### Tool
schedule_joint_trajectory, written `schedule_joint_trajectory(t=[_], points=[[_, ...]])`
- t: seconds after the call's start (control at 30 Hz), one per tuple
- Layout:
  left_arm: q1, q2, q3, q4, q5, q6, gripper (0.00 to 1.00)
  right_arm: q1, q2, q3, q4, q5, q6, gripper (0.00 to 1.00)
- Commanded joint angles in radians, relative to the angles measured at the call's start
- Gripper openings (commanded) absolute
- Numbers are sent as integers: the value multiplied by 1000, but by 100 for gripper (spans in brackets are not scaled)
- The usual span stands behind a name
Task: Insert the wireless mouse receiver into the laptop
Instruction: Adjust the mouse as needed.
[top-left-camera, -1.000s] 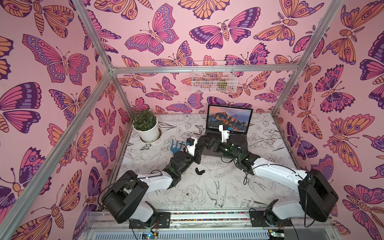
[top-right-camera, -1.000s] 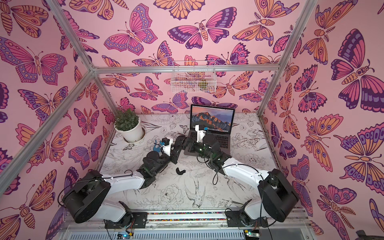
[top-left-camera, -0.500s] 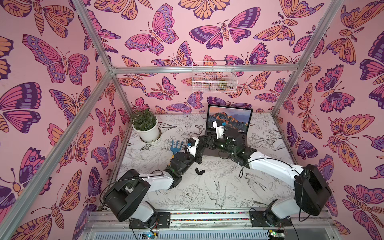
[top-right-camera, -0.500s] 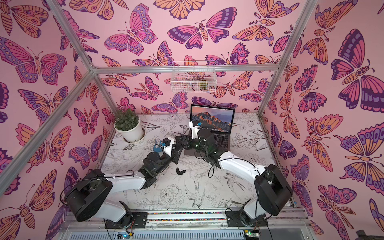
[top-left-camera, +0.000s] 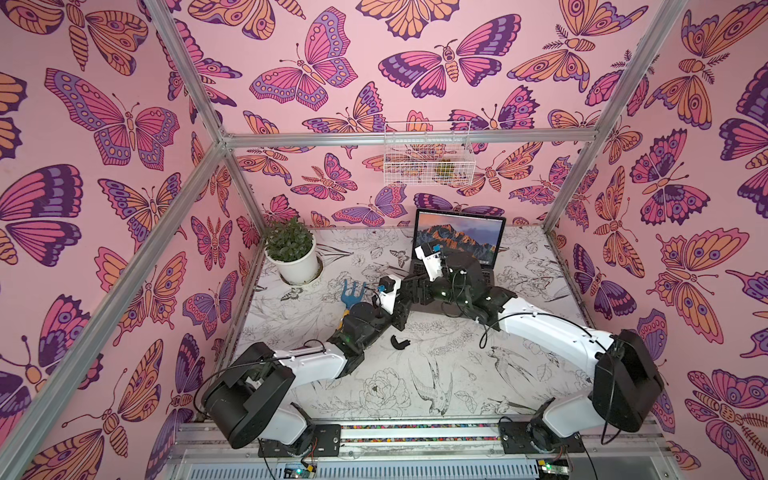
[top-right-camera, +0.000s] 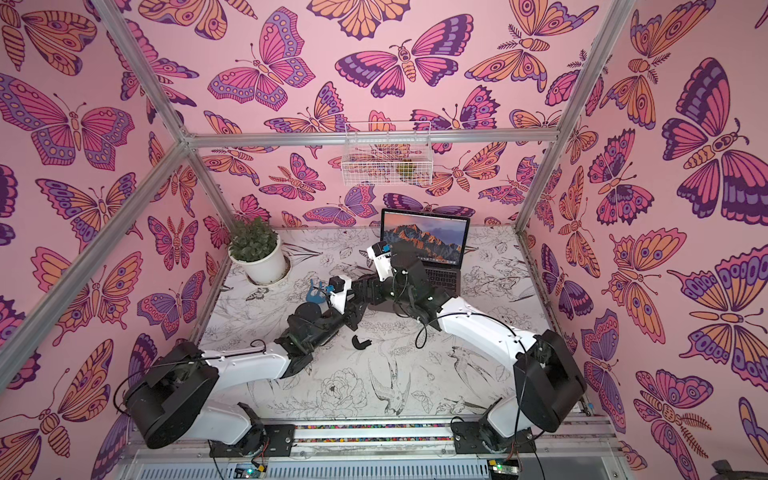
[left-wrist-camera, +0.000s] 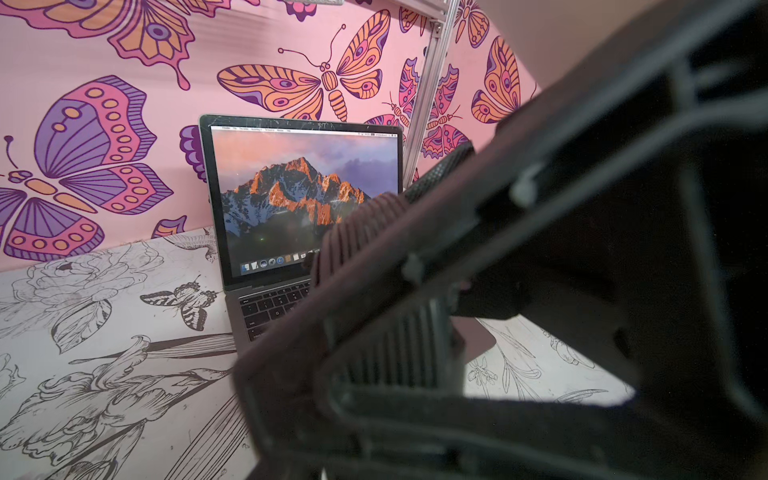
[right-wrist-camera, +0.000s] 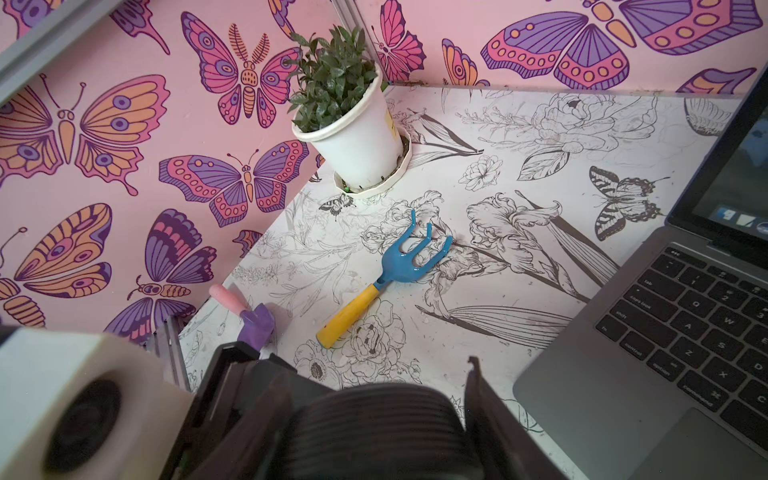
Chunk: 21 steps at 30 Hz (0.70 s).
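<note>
The laptop (top-left-camera: 457, 237) stands open at the back of the table, its screen showing an orange mountain (left-wrist-camera: 299, 195). My two grippers meet off its front left corner. In the right wrist view my right gripper (right-wrist-camera: 353, 368) has a finger on each side of a dark rounded body, seemingly the wireless mouse (right-wrist-camera: 374, 424). In both top views the left gripper (top-left-camera: 405, 297) (top-right-camera: 360, 297) points up into the right gripper (top-left-camera: 419, 286), their tips touching. The right arm's dark housing (left-wrist-camera: 582, 249) blocks the left wrist view, hiding the left jaws. The receiver is hidden.
A small black curved piece (top-left-camera: 400, 343) lies on the table in front of the grippers. A blue rake with a yellow handle (right-wrist-camera: 395, 266) and a purple trowel (right-wrist-camera: 249, 311) lie to the left. A potted plant (top-left-camera: 291, 253) stands at the back left. A wire basket (top-left-camera: 428, 158) hangs above the laptop.
The right gripper has turned at the left gripper's tip, and its fingers have closed in. The left arm has stayed in place.
</note>
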Motion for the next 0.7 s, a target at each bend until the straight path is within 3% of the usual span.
schedule_joint_trajectory(t=[0.0, 0.17, 0.27, 0.3, 0.4, 0.53, 0.67], points=[[5, -29, 29, 53, -2, -45, 33, 23, 2, 20, -64, -59, -40, 41], [5, -35, 32, 65, -37, -77, 32, 23, 16, 7, 6, -87, 56, 42], [5, -31, 32, 81, -26, -50, 18, 23, 29, 9, 27, -105, 91, 42], [5, -32, 31, 91, -5, -35, 4, 23, 31, 11, 27, -108, 94, 42], [5, -43, 40, 57, -5, -11, 0, 12, 19, 15, 44, -141, 150, 52], [4, -25, 50, 37, -160, 40, 0, -73, -22, 20, 162, -218, 408, 69], [5, 52, 63, 191, -257, 92, 0, -143, -71, 14, 203, -172, 688, 73]])
